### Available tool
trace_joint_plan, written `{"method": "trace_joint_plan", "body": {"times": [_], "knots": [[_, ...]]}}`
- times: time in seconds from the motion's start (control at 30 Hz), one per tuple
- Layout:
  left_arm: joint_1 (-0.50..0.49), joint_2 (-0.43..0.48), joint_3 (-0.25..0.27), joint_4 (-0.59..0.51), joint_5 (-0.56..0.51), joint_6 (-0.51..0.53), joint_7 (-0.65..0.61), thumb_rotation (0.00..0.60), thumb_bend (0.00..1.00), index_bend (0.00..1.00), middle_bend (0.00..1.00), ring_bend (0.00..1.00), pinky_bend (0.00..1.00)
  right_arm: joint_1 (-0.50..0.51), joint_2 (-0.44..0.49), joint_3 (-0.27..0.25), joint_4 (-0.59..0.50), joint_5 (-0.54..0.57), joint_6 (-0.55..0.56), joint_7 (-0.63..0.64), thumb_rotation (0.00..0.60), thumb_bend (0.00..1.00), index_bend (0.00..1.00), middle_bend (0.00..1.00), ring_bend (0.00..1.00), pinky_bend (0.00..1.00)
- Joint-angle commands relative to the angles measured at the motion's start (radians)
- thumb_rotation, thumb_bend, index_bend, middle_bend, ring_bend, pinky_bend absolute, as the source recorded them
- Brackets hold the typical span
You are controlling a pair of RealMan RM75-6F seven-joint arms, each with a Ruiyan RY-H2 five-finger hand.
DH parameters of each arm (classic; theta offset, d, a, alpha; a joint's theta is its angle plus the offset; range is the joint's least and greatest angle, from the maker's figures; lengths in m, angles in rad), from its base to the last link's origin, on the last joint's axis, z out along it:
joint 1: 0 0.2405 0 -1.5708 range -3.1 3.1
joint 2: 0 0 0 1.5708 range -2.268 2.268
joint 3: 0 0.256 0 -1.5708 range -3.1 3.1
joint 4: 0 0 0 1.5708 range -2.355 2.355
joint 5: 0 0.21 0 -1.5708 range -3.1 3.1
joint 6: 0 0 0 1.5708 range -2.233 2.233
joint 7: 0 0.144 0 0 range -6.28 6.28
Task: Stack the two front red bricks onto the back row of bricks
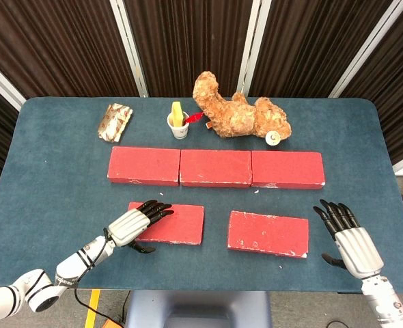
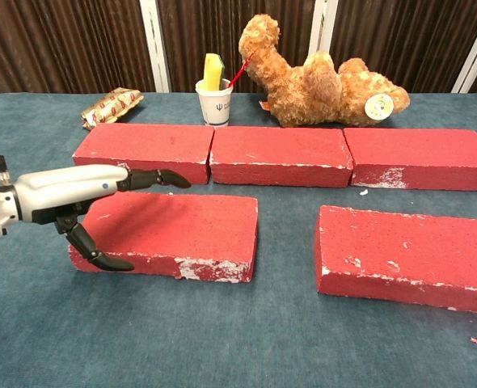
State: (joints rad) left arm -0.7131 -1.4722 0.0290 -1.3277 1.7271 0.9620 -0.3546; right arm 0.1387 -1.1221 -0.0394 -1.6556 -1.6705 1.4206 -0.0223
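Head view: a white paper cup (image 1: 179,127) stands on the blue desk (image 1: 44,171), just behind the back row of bricks (image 1: 216,167); a yellow sponge (image 1: 177,113) stands upright in it with a red-tipped item that is too small to identify. That is one cup, one wrapped packet (image 1: 115,121) to its left and one brown plush camel (image 1: 238,115) lying to its right. There are five red bricks: three end to end in the back row, two in front of it. The front left brick (image 1: 171,223) and front right brick (image 1: 268,234) lie flat, apart from each other, in front of the row. The left hand (image 1: 134,224) is at the front left brick's left end, fingers stretched over its top and thumb below its near edge, not closed on it. The right hand (image 1: 348,240) is to the right of the front right brick, fingers spread and holding nothing.

Chest view: the cup (image 2: 214,101) again holds the sponge (image 2: 213,71). The same five bricks show. The left hand (image 2: 81,196) spans the front left brick's (image 2: 182,234) left corner, fingers above and thumb against the near face. The right hand does not appear here.
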Motion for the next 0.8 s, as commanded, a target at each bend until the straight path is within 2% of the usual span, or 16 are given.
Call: {"method": "trace_joint_plan", "body": {"times": [0.03,0.37,0.8], "knots": [[-0.015,-0.021,0.010,0.029,-0.019,-0.027,-0.015,0.600,0.18,0.00,0.00,0.00,0.00,-0.001,0.003,0.000,-0.001,0.000,0.001,0.005,0.600,0.07,0.00,0.00,0.00,0.00],[-0.042,-0.049,0.018,0.090,-0.040,-0.037,-0.060,0.600,0.19,0.00,0.00,0.00,0.00,0.007,0.021,-0.022,-0.015,-0.026,-0.016,0.050,0.600,0.07,0.00,0.00,0.00,0.00],[-0.064,-0.042,0.024,0.102,-0.064,-0.054,-0.082,0.600,0.18,0.00,0.00,0.00,0.00,0.012,0.014,-0.014,-0.017,-0.002,-0.033,0.029,0.600,0.07,0.00,0.00,0.00,0.00]]}}
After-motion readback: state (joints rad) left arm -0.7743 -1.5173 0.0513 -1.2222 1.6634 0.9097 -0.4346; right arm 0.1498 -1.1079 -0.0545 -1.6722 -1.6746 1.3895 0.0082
